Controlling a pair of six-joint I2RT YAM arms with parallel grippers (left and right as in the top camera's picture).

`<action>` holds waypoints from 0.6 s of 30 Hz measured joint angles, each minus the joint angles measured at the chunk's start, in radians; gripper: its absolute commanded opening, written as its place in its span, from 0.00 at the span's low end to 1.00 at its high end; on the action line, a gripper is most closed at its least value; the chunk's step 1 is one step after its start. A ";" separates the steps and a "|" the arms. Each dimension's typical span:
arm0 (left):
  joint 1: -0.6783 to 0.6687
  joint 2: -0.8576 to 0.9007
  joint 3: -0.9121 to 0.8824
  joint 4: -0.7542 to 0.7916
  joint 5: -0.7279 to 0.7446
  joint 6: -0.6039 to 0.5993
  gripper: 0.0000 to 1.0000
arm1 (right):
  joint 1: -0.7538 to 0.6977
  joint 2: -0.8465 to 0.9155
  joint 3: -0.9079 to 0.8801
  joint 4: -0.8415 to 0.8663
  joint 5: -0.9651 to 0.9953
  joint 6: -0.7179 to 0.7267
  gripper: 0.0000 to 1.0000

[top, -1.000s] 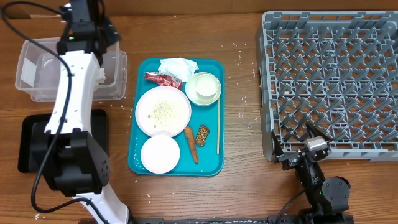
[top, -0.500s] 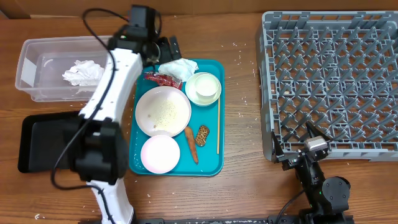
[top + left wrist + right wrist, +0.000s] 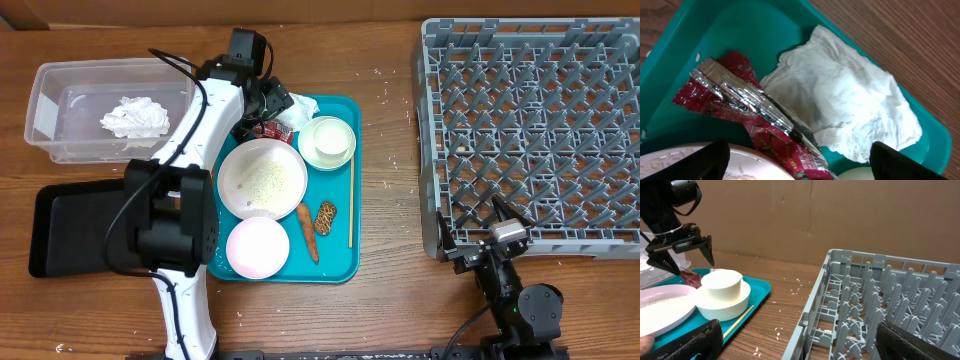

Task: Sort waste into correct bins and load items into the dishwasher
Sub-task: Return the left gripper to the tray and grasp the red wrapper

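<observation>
My left gripper [image 3: 268, 105] hangs open over the back left corner of the teal tray [image 3: 340, 268]. In the left wrist view its jaws [image 3: 800, 164] straddle a red foil scrap [image 3: 755, 125], with crumpled white paper [image 3: 840, 105] just beyond it. Another crumpled white paper [image 3: 133, 117] lies in the clear tub [image 3: 40, 100]. On the tray are a large plate [image 3: 262, 178] sprinkled with rice, a small bowl [image 3: 258, 247], a cup in a bowl [image 3: 328, 140], a carrot [image 3: 307, 231] and a brown lump [image 3: 326, 217]. My right gripper [image 3: 472, 232] rests open and empty by the grey dish rack [image 3: 530, 130].
The black tray [image 3: 70, 225] lies at the front left, partly under the left arm. A thin wooden stick [image 3: 351, 200] lies along the teal tray's right side. Rice grains [image 3: 801, 254] are scattered on the wood between tray and rack.
My left arm has swung right from over the clear tub to the tray's back left corner, leaving crumpled white paper in the tub. The right arm has not moved.
</observation>
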 measured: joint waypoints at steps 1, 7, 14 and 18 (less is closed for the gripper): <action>0.000 0.003 0.000 -0.004 -0.002 -0.011 0.87 | 0.000 0.000 0.000 0.000 0.000 0.000 1.00; 0.000 0.005 0.000 -0.014 -0.033 -0.050 0.72 | 0.000 0.000 0.000 0.000 0.000 -0.001 1.00; 0.000 0.006 0.000 -0.016 -0.072 -0.052 0.71 | 0.000 0.000 0.000 0.000 0.000 0.000 1.00; 0.000 0.006 0.000 -0.016 -0.076 -0.063 0.70 | 0.000 0.000 0.000 0.000 0.000 0.000 1.00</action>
